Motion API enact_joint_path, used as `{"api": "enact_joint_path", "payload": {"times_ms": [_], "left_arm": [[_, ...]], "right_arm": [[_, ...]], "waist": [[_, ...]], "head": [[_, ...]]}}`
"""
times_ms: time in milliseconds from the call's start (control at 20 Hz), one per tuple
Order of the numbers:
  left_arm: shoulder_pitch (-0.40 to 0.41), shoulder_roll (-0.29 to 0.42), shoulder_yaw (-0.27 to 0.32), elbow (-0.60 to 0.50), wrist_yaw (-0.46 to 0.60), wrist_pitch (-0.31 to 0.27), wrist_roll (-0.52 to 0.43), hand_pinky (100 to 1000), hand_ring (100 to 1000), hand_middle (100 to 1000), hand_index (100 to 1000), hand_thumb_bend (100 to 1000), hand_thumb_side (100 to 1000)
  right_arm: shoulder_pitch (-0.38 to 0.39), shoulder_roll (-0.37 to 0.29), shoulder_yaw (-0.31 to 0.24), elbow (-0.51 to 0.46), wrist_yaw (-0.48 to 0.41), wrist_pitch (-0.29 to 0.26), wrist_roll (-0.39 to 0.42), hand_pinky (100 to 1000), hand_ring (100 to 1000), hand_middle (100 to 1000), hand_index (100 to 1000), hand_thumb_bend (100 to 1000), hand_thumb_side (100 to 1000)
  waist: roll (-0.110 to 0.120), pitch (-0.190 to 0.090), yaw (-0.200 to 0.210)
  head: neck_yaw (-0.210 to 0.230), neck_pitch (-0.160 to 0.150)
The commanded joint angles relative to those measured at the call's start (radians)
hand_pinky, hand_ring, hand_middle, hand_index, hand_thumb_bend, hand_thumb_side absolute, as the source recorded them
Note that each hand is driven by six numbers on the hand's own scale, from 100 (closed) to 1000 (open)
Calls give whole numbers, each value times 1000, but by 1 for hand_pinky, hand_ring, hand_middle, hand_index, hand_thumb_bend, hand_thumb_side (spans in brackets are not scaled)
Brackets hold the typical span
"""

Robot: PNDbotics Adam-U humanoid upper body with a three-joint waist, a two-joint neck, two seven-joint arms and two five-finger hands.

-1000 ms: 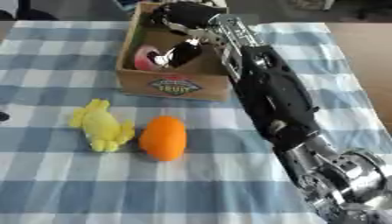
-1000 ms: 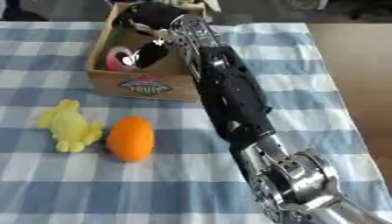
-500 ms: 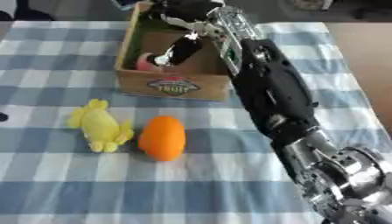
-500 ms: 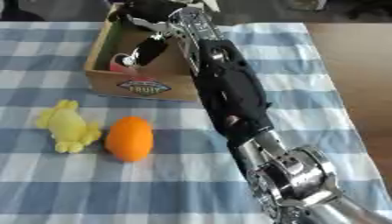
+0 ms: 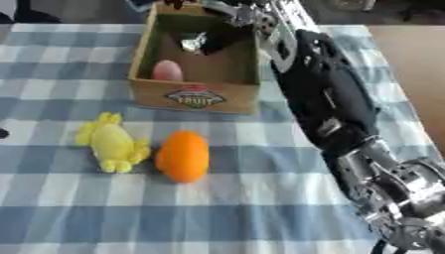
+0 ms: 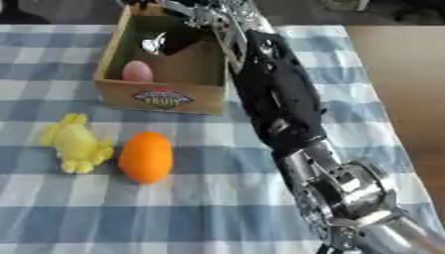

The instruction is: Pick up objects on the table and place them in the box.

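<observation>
While stretched over the box (image 5: 195, 96), right hand (image 5: 207, 40) inside, grip unclear, pink object (image 5: 167, 71) beneath.

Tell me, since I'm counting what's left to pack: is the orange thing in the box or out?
Out. The orange thing lies on the checked cloth in front of the box, beside the yellow toy.

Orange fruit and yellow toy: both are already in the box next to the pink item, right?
Not right. The orange fruit and yellow toy lie on the checked tablecloth in front of the box; only the pink item is inside, as the left eye view shows.
</observation>
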Motion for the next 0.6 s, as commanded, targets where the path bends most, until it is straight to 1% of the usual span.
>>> {"api": "enact_joint_path", "payload": {"times_ms": [50,200,400,500,600], "left_arm": [[-3,10,4,-17,-2,1,4,452,744,692,785,100,779],[-2,11,5,-17,-3,1,6,453,744,692,785,100,779],[-3,13,8,-17,-4,0,9,453,744,693,785,100,775],[-4,16,11,-17,-6,-2,13,454,745,694,786,100,773],[-5,19,13,-17,-7,-4,18,454,745,695,786,100,770]], "right_arm": [[-6,-70,57,-97,-177,-36,32,894,980,781,934,141,754],[32,-132,123,-190,-361,-61,76,894,973,774,929,127,756],[103,-217,205,-329,-574,-79,157,887,968,777,929,144,754],[135,-257,238,-402,-660,-88,191,881,965,779,928,155,753],[160,-286,264,-465,-726,-91,217,879,965,782,929,165,751]], "waist": [[3,-30,-3],[2,-33,-9],[3,-36,-15],[5,-38,-19],[7,-40,-22]], "head": [[11,9],[23,16],[39,19],[43,22],[44,25]]}}
